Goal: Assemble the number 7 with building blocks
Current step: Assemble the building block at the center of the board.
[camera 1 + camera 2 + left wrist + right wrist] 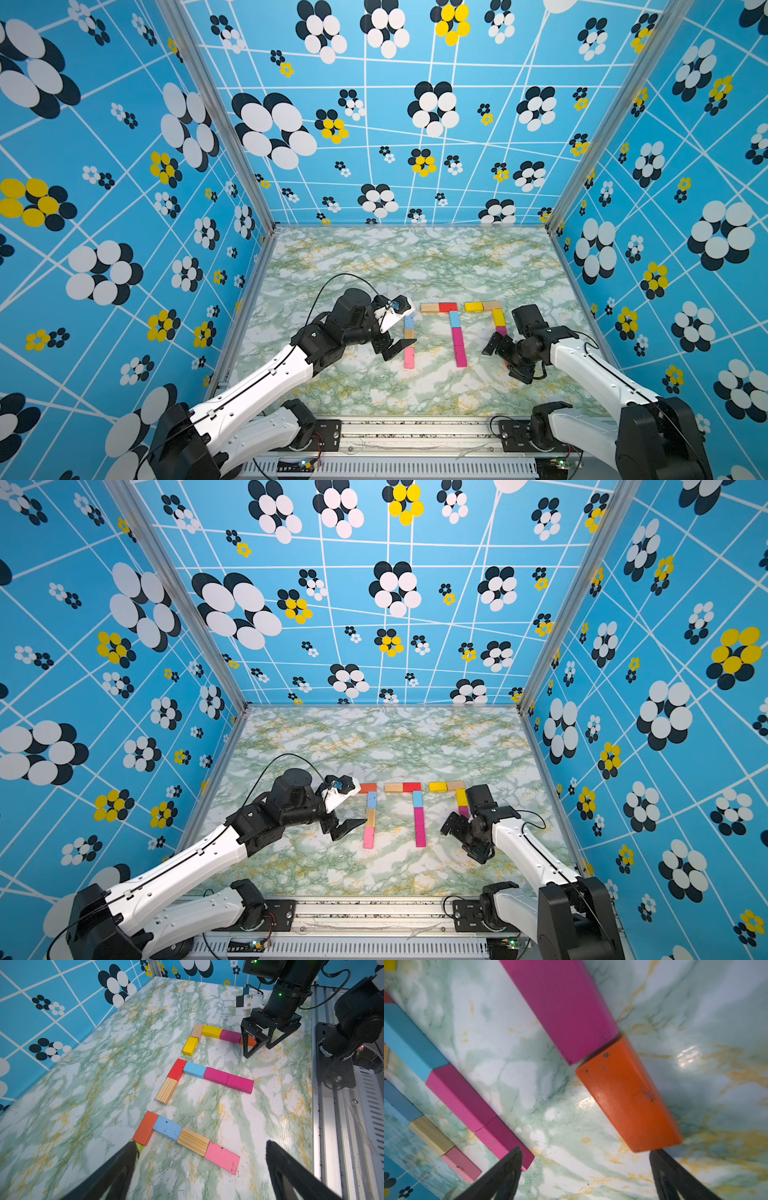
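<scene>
Right gripper [585, 1149], spread and empty, hangs at the near end of the orange block [627, 1093], which butts the magenta block [560, 1007] to close the stem of the right-hand number 7 [212, 1031]. Left gripper [200, 1142] hangs spread over the left figure [187, 1138]. Judged best: lift straight up, brushing nothing.

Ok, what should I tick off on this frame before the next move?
1. Right end effector open, holding nothing: ok.
2. Left end effector open, holding nothing: ok.
3. Orange block lying flat, its end against the magenta block: ok.
4. Right 7 complete at five blocks: ok.
5. Right fingers clear of the orange block: cannot tell; one tip sits right at its end.
6. Green block lined up in the left 7: cannot tell; it is mostly hidden behind a finger.
</scene>
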Controlling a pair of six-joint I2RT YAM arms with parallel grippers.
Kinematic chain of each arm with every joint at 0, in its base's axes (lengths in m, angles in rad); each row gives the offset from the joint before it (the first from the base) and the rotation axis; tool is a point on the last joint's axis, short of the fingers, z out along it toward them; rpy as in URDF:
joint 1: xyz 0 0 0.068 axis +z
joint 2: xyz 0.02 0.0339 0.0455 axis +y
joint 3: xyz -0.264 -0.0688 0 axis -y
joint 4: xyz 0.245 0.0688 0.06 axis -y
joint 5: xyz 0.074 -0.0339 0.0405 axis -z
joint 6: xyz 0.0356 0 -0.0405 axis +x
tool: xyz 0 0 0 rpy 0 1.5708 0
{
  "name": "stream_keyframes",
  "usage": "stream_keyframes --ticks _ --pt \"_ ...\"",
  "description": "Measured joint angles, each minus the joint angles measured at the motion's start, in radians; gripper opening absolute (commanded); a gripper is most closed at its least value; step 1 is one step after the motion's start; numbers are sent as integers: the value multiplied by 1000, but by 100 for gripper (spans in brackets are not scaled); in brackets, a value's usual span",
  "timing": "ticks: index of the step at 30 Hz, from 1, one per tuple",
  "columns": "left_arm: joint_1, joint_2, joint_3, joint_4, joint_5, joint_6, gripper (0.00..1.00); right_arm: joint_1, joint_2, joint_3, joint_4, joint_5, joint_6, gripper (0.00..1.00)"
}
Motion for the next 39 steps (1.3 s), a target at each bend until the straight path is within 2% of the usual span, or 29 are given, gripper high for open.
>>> stream_keyframes --ticks 7,39 --pt "0 0 0 0 0 0 99 -6 57 32 10 -3 -10 98" --pt "0 0 0 0 0 0 99 -10 76 43 27 -13 -10 98"
